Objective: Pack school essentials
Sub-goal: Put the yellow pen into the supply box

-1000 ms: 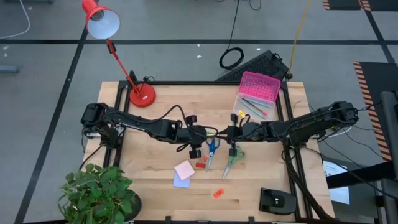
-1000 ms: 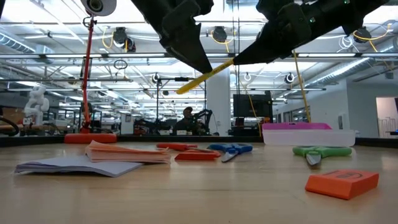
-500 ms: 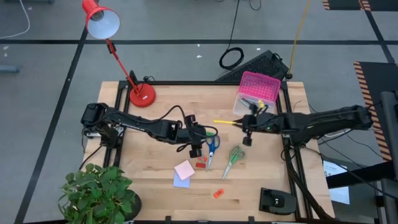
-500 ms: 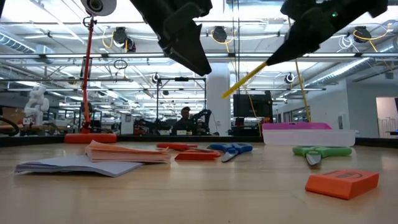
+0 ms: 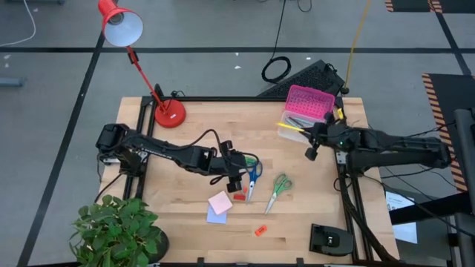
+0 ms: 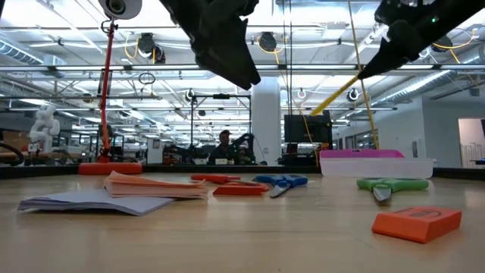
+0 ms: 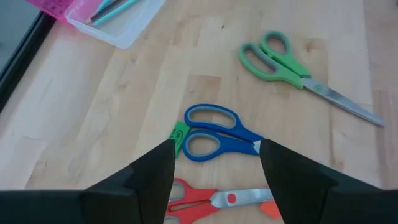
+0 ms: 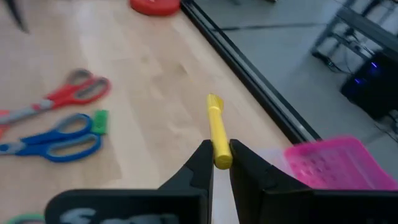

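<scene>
My right claw (image 8: 216, 163) is pinched tight on a yellow pen (image 8: 217, 134), holding it in the air just beside the clear box (image 5: 297, 124), at the box's open near end; the pen's free tip pokes out over that end, and the box's pink lid (image 5: 309, 102) sits on the part away from me. A few pens (image 7: 114, 9) already lie inside the box. My left claw (image 7: 214, 165) hangs spread wide and empty, well apart from the box toward the middle of the table (image 5: 193, 126), right above the blue scissors (image 7: 214, 134). Near those lie the red scissors (image 7: 211, 198) and a small green eraser (image 7: 179, 135), with the green scissors (image 5: 277, 188) off to one side of them. The sticky notes (image 5: 219, 205) and an orange eraser (image 5: 260, 231) rest farther from the box still.
</scene>
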Tool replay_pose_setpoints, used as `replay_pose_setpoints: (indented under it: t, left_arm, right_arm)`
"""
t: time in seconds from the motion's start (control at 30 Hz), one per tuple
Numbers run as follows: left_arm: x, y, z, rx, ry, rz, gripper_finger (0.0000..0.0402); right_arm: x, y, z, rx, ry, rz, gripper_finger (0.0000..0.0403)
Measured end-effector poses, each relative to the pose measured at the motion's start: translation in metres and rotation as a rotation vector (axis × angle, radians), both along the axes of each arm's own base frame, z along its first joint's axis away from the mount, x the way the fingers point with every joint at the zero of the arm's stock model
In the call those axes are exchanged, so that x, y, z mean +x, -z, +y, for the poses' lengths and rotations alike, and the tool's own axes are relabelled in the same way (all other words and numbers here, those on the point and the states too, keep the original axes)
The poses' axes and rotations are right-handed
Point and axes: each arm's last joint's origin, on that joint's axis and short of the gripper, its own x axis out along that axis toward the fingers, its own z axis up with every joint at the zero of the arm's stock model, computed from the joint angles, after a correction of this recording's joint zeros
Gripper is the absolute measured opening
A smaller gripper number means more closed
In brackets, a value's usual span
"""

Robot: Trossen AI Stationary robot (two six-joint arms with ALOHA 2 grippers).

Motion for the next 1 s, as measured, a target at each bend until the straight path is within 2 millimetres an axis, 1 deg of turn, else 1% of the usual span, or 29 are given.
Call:
replay_pose_setpoints:
  t: [0.27,0.43,0.6,0.87,1.0]
  left_arm:
    - [-0.002,0.0,-0.012,-0.015,0.019,-0.005,0.0239]
    - [-0.003,0.0,-0.018,-0.016,0.036,-0.005,0.0239]
    - [-0.004,0.0,-0.021,-0.019,0.04,-0.006,0.0239]
    - [-0.004,0.0,-0.021,-0.026,0.034,-0.009,0.0239]
    - [-0.004,0.0,-0.021,-0.025,0.034,-0.009,0.0239]
  right_arm:
    - [-0.006,0.005,-0.017,0.0,0.118,0.07,0.0024]
    - [-0.009,0.006,-0.024,-0.008,0.162,0.088,0.0025]
    - [-0.011,0.008,-0.03,0.039,0.16,0.09,0.0025]
    - [-0.02,0.032,-0.046,0.068,0.275,0.136,0.0025]
    - [-0.02,0.038,-0.053,0.112,0.235,0.076,0.0025]
